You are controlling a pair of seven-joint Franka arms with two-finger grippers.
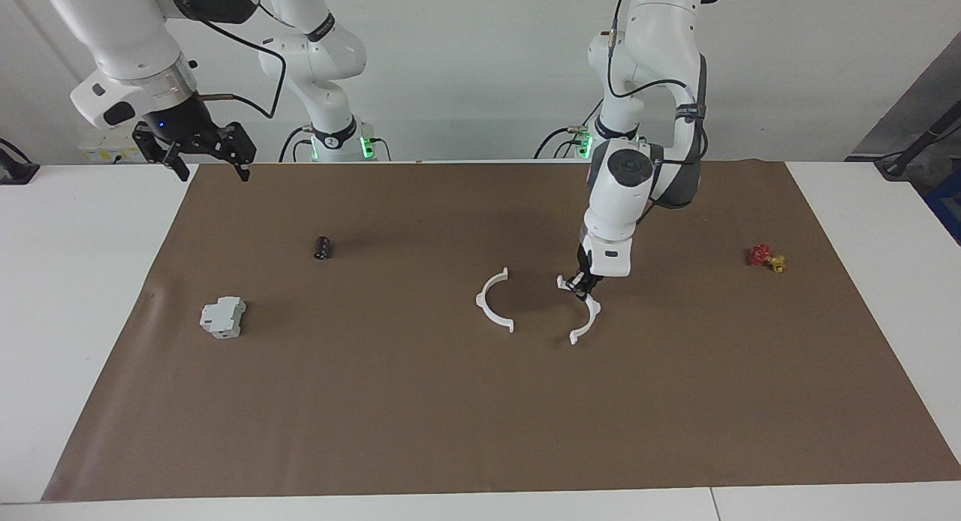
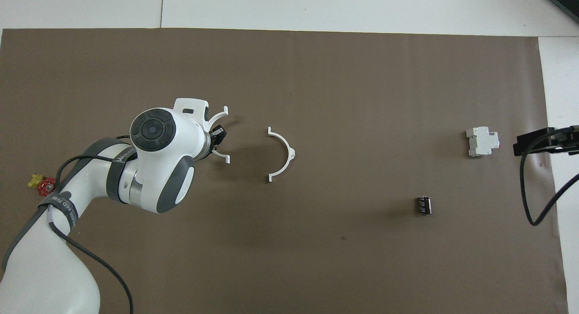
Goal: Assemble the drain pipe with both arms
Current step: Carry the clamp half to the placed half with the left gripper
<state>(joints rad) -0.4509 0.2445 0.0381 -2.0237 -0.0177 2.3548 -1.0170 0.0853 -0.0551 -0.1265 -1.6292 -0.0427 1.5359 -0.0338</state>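
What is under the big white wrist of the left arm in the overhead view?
It covers the middle of the half-ring held in the left gripper; only that ring's two ends show. The brown mat beneath is also hidden there.

Bare brown mat [image 1: 420, 401] is left between the held half-ring [image 1: 584, 316] and the lying half-ring [image 1: 494, 300]. The grey block [image 1: 223, 316] and black cylinder [image 1: 322, 247] are set well apart, toward the right arm's end.

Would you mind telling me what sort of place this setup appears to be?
Probably a robotics lab: two white arms mounted at a table covered with brown paper, and small test parts such as a white half-ring laid out.
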